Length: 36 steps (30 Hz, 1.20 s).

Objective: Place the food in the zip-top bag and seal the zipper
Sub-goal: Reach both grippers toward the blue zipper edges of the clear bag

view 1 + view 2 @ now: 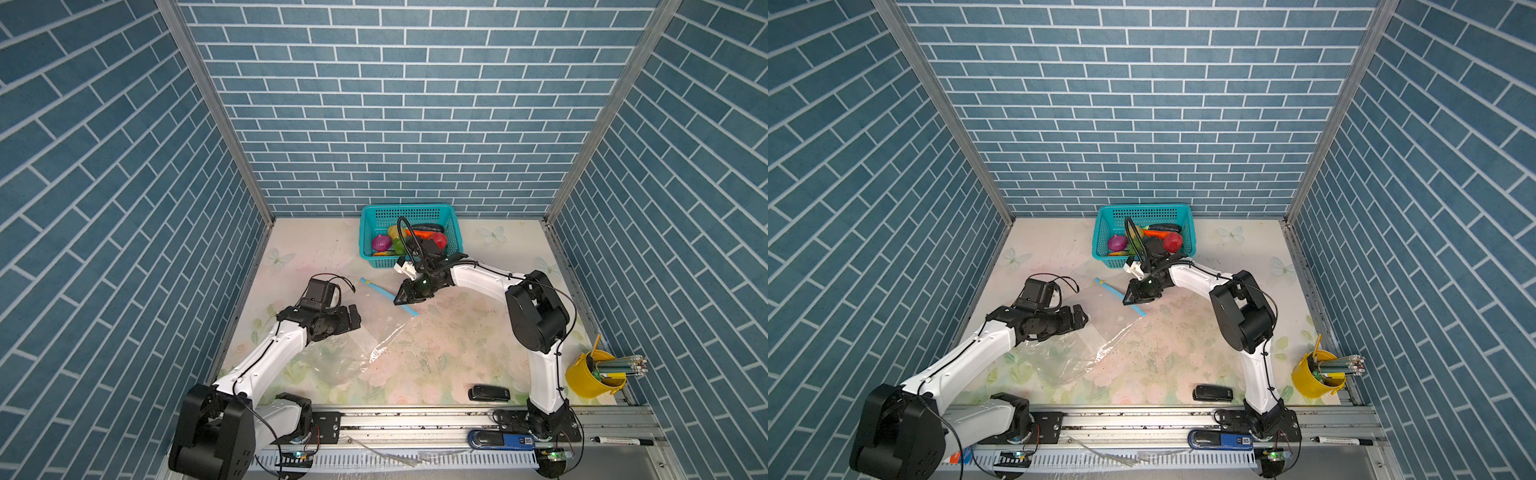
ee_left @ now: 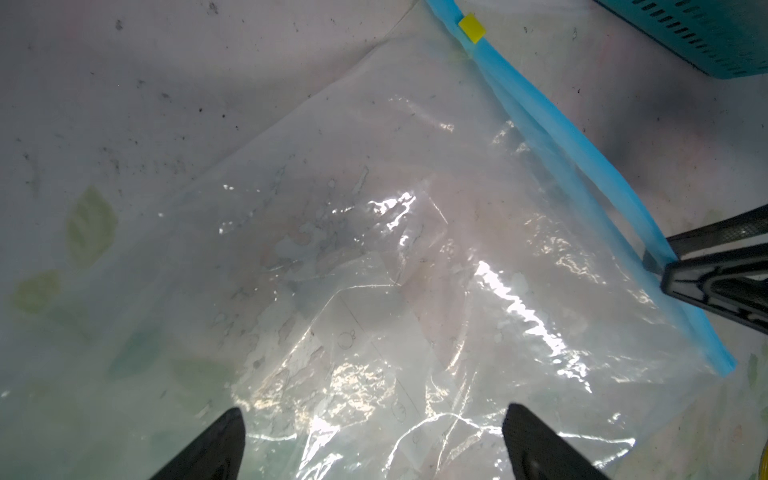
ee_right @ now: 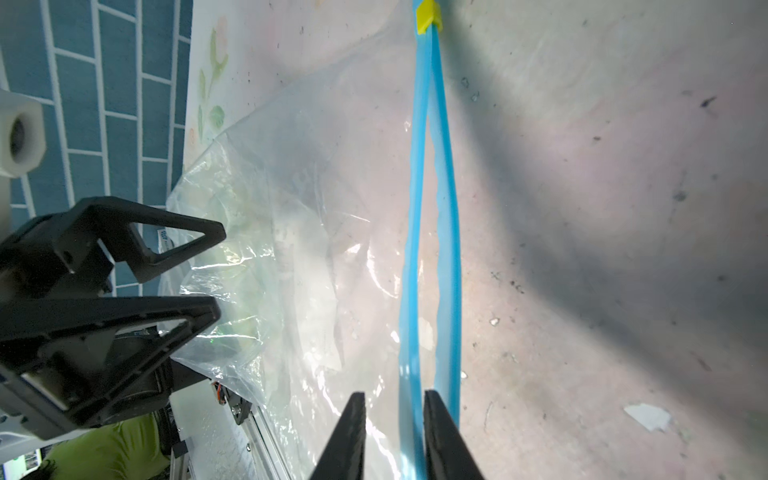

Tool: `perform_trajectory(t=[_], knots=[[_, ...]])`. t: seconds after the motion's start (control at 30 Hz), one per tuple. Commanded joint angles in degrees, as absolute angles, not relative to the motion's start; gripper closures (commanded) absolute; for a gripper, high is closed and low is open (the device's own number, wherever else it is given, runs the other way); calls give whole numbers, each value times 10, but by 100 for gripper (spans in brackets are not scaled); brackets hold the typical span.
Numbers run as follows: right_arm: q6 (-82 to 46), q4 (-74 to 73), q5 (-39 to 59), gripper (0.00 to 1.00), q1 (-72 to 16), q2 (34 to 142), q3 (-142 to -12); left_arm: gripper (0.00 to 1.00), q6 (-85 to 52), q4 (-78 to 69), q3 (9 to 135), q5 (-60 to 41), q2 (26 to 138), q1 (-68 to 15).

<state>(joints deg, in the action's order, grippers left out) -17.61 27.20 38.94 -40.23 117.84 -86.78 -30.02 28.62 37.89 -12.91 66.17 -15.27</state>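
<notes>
yellow bucket (image 1: 586,380) holds pencils (image 1: 623,365), zip-top bag (image 1: 353,332) lies flat (right pincer (image 3: 395,401) narrow astride zipper (image 3: 415,208), left pincer (image 2: 374,419) wide), basket (image 1: 409,210) holds food (image 1: 381,242).

Both arms pair glossy white shells on the long links with bulky matt black joint housings. The left arm (image 1: 266,353) shows at the lower left of a top view, the right arm (image 1: 544,374) at the right. A thin black cable (image 1: 559,361) is tied along each white shell. The left gripper (image 3: 220,272) is black, its fingers open triangular frames ending in points. The right gripper (image 1: 397,299) is black too, with a small green light (image 1: 424,284) behind it. A black box camera (image 1: 322,291) with looped wire tops the left wrist, and a white block (image 1: 407,270) the right. Each arm stands on a black base plate (image 1: 328,424) with silver screws.
</notes>
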Motion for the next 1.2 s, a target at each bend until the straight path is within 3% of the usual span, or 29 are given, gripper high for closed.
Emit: perform_trajectory(t=[0.0, 0.3, 0.6, 0.93, 1.17], knots=[[-178, 249, 412, 82, -406, 1175, -866, 2, -300, 286, 368, -121, 655, -155], [-208, 176, 421, 95, -406, 1139, -813, 2, -311, 273, 376, -133, 654, -155], [-242, -99, 381, 100, -422, 1056, -642, 2, -321, 251, 425, -160, 677, -155], [-153, -316, 303, 100, -453, 1028, -518, 7, -376, 250, 506, -209, 721, -189], [-45, -316, 229, 100, -492, 1028, -507, 14, -378, 276, 539, -223, 763, -195]])
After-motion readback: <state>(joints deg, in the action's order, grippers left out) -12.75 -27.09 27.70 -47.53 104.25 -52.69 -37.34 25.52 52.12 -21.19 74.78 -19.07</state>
